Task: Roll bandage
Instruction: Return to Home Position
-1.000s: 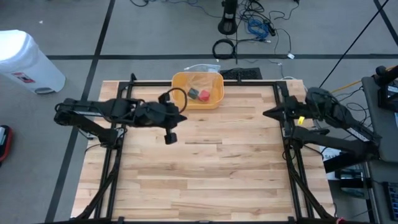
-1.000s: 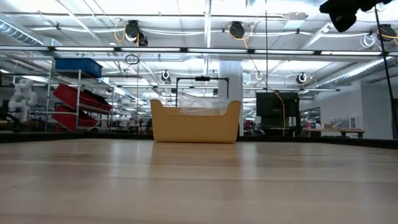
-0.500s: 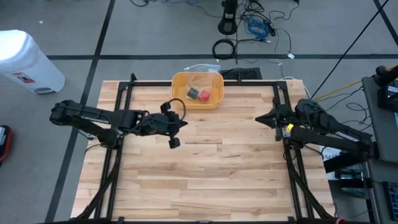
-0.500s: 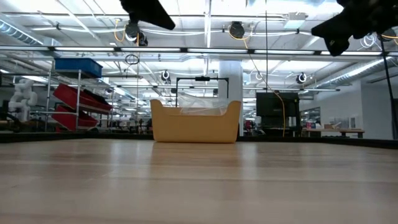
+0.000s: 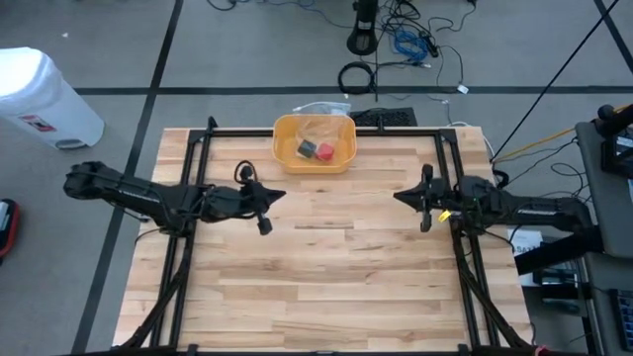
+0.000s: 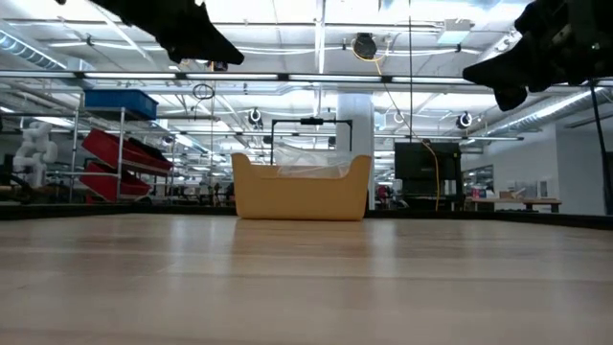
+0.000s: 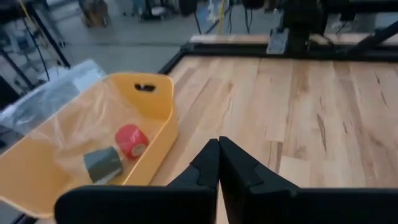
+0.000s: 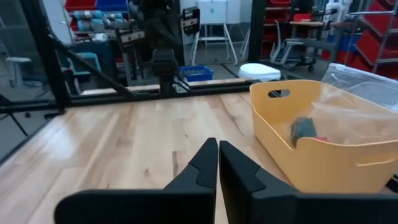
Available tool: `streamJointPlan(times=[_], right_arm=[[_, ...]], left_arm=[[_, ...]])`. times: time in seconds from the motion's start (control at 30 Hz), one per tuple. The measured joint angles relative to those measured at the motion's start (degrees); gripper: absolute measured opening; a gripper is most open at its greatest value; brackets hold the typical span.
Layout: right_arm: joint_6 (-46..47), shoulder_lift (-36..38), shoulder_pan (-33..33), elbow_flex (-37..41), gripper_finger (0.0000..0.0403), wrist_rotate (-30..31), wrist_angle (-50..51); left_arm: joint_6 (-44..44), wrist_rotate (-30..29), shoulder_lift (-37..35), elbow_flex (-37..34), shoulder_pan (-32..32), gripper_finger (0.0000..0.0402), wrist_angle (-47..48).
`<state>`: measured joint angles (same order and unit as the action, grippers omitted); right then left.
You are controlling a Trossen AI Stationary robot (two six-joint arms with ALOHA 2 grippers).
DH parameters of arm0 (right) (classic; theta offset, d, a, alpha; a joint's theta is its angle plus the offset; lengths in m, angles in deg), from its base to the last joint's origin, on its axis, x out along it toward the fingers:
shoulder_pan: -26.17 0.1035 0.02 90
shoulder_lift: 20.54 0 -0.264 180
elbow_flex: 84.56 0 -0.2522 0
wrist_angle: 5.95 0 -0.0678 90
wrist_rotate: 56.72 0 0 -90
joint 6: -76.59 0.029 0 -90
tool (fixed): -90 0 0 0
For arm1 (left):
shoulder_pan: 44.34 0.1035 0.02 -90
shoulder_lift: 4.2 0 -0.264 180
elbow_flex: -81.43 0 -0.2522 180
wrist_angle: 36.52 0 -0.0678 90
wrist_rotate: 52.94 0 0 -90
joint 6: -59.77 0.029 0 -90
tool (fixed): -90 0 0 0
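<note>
Left hand (image 7: pixel 218 142) and right hand (image 8: pixel 217 143) are both hanging pinched shut, empty, near the yellow plastic bin (image 5: pixel 314 168). The clear zip bag (image 5: pixel 321 109) inside is looking light, floppy, slick; I'd pinch its top edge.

- A pale wooden plank surface (image 5: pixel 326 267), its boards running side to side in the high view.
- A grey floor (image 5: pixel 247 49) around it, crossed by dark lines.
- A white lidded bin (image 5: pixel 40 94) on the floor, off the surface's far left corner.
- A tangle of cables (image 5: pixel 410 40) on the floor beyond the far edge, with a coiled black cable (image 5: pixel 358 77) near it.
- In the room behind, a rack carrying a blue crate (image 6: pixel 120 101) above tilted red bins (image 6: pixel 124 153).
- A white figure (image 6: pixel 36 149) beside that rack.
- A dark screen (image 6: pixel 423 163) further right.
</note>
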<state>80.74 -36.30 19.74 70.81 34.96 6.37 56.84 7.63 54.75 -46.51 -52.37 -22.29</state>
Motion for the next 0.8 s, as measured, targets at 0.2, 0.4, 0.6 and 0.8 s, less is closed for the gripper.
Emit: streamJointPlan(times=[0.2, 0.4, 0.6, 0.8], right_arm=[[-2.2, -0.1, 5.8, 2.4, 0.0001, 7.2, -1.0], [-3.1, -0.2, 9.6, 7.7, 0.0001, 9.1, -7.5], [-3.0, -0.4, 11.2, 10.1, 0.0001, 12.0, -9.9], [-3.7, -0.4, 11.8, 10.1, 0.0001, 11.8, -9.8]], left_arm=[[4.4, 1.5, -2.2, -6.7, 0.1, 0.0010, -10.1], [4.8, 7.0, -4.6, -12.2, 1.0, 0.0010, -15.7], [5.0, 10.9, -6.4, -16.1, 2.0, 0.0010, -18.3], [6.8, 16.8, -9.1, -20.6, 3.6, 0.0010, -22.1]])
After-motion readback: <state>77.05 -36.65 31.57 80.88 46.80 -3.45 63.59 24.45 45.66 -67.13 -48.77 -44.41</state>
